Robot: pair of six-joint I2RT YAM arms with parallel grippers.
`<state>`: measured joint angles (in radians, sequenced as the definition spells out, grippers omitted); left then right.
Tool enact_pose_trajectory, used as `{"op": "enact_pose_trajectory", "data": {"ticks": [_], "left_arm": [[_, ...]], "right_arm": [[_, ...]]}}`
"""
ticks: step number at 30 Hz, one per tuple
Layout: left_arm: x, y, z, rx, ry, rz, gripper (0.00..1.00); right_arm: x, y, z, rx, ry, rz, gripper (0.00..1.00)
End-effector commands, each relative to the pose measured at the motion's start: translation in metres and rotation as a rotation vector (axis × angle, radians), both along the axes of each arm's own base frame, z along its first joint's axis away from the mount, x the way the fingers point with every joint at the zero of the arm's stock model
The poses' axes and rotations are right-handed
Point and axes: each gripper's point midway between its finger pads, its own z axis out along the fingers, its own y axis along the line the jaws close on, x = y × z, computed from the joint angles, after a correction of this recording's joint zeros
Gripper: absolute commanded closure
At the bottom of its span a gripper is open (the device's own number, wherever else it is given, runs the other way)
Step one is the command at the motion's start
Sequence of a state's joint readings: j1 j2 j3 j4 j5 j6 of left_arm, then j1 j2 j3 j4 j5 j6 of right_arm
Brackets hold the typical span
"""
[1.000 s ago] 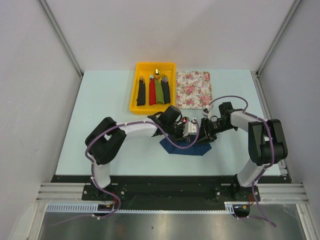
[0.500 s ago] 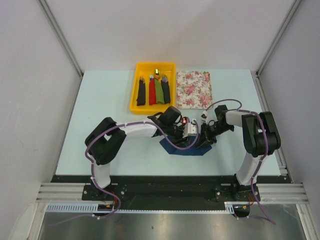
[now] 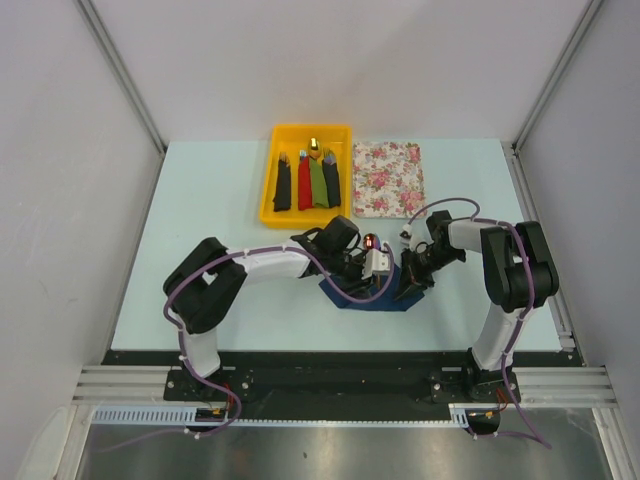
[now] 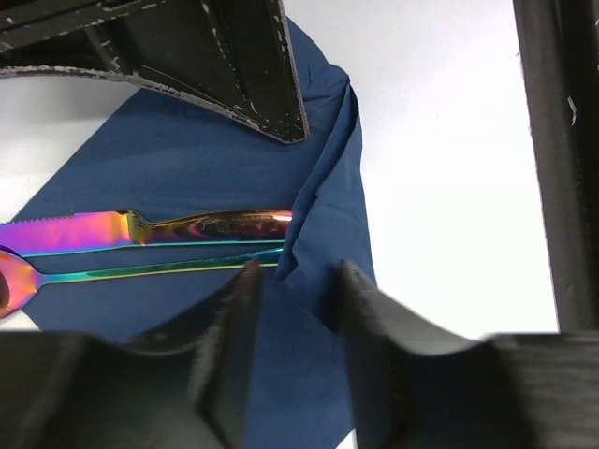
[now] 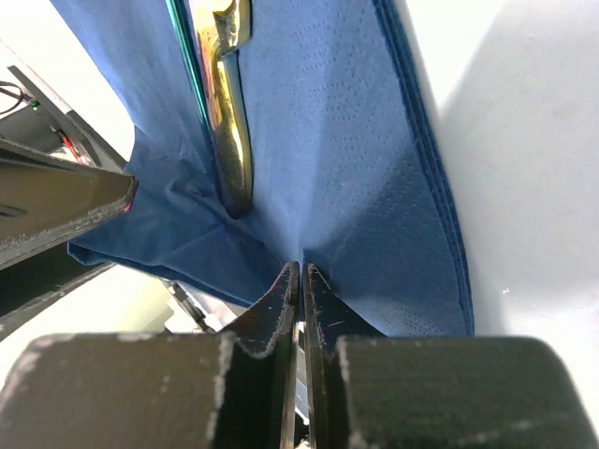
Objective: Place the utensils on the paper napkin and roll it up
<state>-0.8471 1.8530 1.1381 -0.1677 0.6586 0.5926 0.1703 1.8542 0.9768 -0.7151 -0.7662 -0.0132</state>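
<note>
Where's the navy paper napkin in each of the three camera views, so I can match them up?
Top external: paper napkin at centre, mostly hidden under both wrists.
Left wrist: paper napkin fills the middle, right edge folded over.
Right wrist: paper napkin fills the upper centre, its edge pinched in the right tool.
Shared landmark: the knife handle lying on it, seen in both wrist views, partly hidden from above.
</note>
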Motion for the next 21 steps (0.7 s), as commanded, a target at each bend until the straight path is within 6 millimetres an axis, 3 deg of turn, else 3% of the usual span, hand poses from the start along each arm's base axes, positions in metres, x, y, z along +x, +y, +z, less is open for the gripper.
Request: {"op": "enact_pose_trajectory", "data": {"ticks": [1,5,13,21], "left_arm": [[-0.001,-0.012,0.027,-0.067,0.003,-0.005,0.62],[0.006,-0.015,0.027,-0.063,0.015,0.02,0.73],[0.02,-0.019,0.012,-0.022,0.022,0.064,0.78],[0.029,-0.022,0.001,0.009,0.022,0.092,0.8]], "right_arm": [[0.004,0.001,0.002,-0.014,-0.021,0.027,0.93],[0.005,0.0,0.002,-0.018,-0.021,0.033,0.94],[0.007,0.002,0.015,0.007,-0.049,0.043,0.93],[0.011,0.01,0.04,0.087,-0.089,0.03,0.8]]}}
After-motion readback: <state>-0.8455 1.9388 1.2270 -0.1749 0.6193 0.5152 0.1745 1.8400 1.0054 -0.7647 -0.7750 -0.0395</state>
